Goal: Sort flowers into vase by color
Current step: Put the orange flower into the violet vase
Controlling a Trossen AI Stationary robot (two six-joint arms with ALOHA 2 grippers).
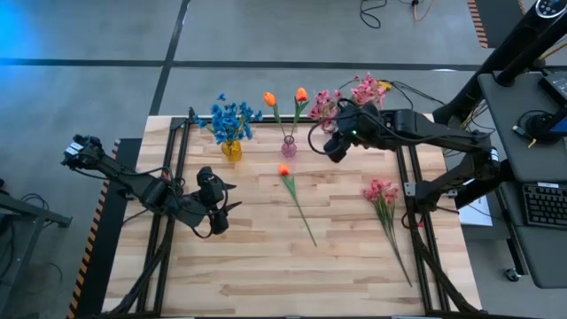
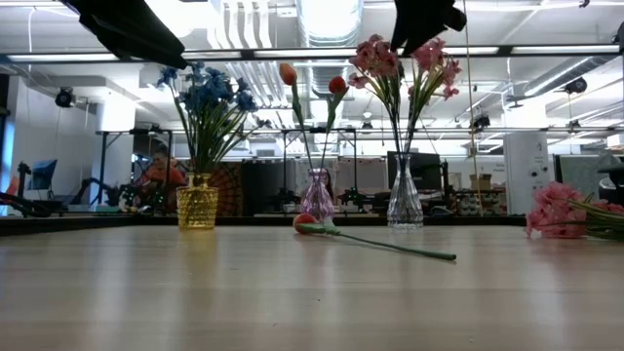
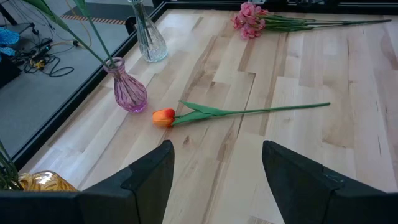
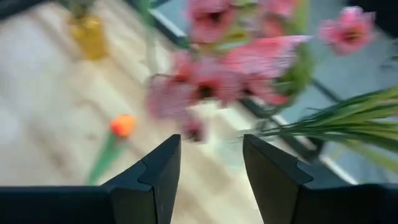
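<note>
Hovering over the pink spray [image 1: 341, 99] standing in the clear vase [image 2: 404, 202] at the worktop's [image 1: 266, 248] far edge, the right tool [image 1: 337, 151] has its fingers spread with nothing between them, so that stem looks just placed, though the blooms blur its wrist view. Next come the orange tulip [image 1: 297, 202], lying mid-worktop with its bud toward the purple vase [image 1: 289, 146] and stem running toward the near edge, and another pink spray [image 1: 387, 221] at the right, blooms likewise toward the vases. The left tool [image 1: 215, 206] waits spread and empty beside the tulip.

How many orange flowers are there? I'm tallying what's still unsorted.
3: two orange flowers stand in the purple vase; a third orange flower lies on the table, mid-board.
</note>
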